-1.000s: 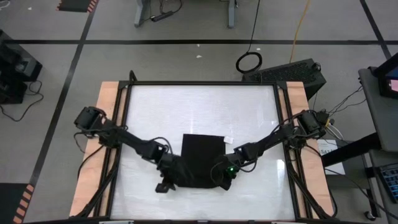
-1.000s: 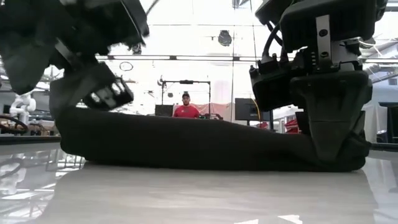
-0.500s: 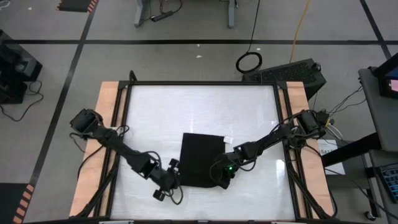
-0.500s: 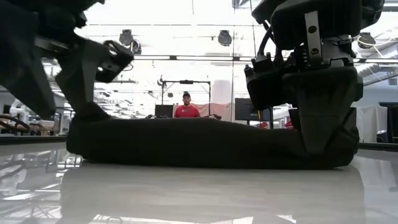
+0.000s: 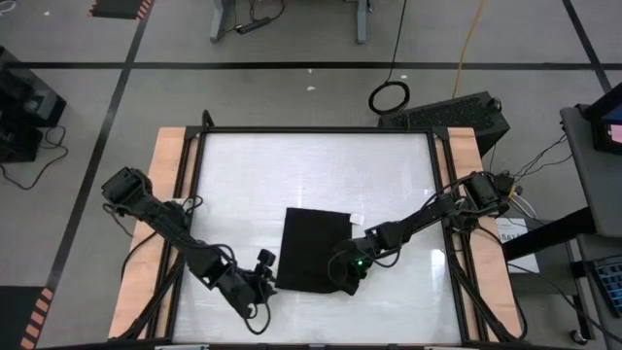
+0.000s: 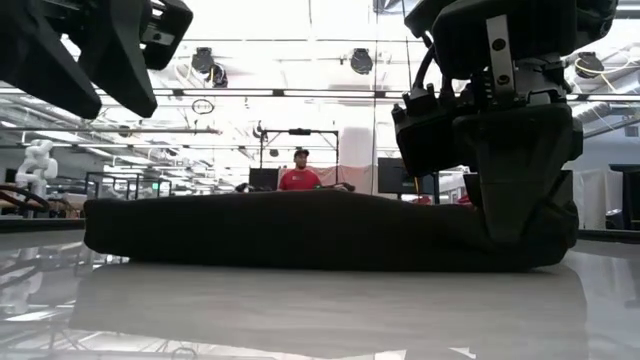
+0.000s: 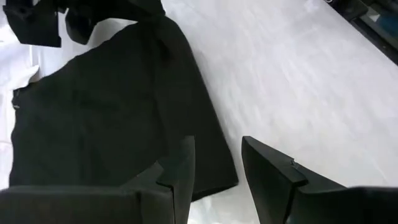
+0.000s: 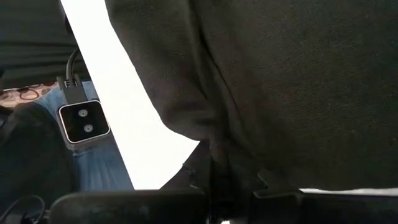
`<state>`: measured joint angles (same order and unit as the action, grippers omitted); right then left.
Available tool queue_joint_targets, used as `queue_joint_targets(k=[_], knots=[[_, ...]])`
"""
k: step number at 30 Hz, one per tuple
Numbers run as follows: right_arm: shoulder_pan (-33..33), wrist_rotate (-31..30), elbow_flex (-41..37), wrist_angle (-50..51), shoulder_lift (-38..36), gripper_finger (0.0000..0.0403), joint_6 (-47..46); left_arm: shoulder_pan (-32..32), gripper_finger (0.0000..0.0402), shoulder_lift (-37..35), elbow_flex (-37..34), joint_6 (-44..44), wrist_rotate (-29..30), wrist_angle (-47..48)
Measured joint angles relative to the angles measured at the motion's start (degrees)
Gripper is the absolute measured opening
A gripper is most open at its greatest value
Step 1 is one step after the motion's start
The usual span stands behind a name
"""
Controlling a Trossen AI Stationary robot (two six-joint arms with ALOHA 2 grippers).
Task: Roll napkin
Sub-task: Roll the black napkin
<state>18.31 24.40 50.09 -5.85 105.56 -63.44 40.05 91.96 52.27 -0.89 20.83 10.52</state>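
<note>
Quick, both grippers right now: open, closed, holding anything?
Left gripper: open, empty, just off the napkin.
Right gripper: shut on the napkin's near corner.

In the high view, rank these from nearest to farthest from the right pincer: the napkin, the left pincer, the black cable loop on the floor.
1. The napkin: the right pincer is shut on its near right corner, so they touch.
2. The left pincer: just off the napkin's left edge, open and holding nothing.
3. The black cable loop: on the floor beyond the table's far edge.
</note>
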Motion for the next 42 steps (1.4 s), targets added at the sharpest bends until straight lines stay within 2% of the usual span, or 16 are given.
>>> queue_joint_targets(k=[3, 8, 11, 15, 19, 22, 27, 32, 35, 37, 39, 42], knots=[[0.00, 0.04, 0.00, 0.00, 0.00, 0.0009, -0.22, -0.31, 0.0139, 0.36, -0.21, 0.31, -0.99, -0.62], [0.00, 0.02, 0.00, 0.00, -0.02, 0.0009, -0.22, -1.66, 0.0139, 2.67, -2.03, 2.91, -8.34, -6.39], [-0.08, 0.02, 0.00, -0.09, -0.02, 0.0009, -0.39, -1.93, 0.0143, 3.87, -2.08, 3.28, -6.42, -6.74], [-0.13, -0.07, 0.00, -0.42, -0.02, 0.0009, -0.37, -2.84, 0.0174, 4.97, -2.08, 3.22, -4.77, -6.88], [-0.23, -0.25, 0.00, -0.41, -0.02, 0.0009, -0.15, -4.42, 0.0207, 7.69, -2.10, 3.16, -9.24, -6.45], [-0.39, -0.32, 0.00, -0.41, -0.04, 0.0009, -0.08, -5.29, 0.0210, 9.60, -2.10, 2.06, -10.84, -6.66], [-0.37, -0.37, 0.00, -0.44, -0.07, 0.0009, -0.02, -6.33, 0.0170, 10.43, -2.08, -1.75, -10.01, -7.00], [-0.37, -0.20, 0.00, -1.80, -0.08, 0.0009, 0.25, -7.81, 0.0084, 10.51, -2.08, -2.90, -9.24, -6.67], [-0.30, 0.27, 0.00, -3.90, -0.12, 0.0018, 1.18, -9.02, 0.0026, 10.51, -2.08, -4.81, -10.77, -6.53], [0.01, 0.48, 0.01, -4.35, -0.82, 0.0036, 2.79, -9.86, 0.0011, 10.51, -2.08, -6.39, -12.99, -6.57], [0.41, 0.31, 0.02, -4.85, -1.99, 0.0065, 5.78, -10.74, 0.0011, 10.49, -2.08, -8.20, -15.92, -6.80], [1.54, -1.62, 0.06, -4.13, -4.95, 0.0118, 11.29, -12.16, 0.0010, 10.49, -2.08, -9.55, -23.61, -7.95]])
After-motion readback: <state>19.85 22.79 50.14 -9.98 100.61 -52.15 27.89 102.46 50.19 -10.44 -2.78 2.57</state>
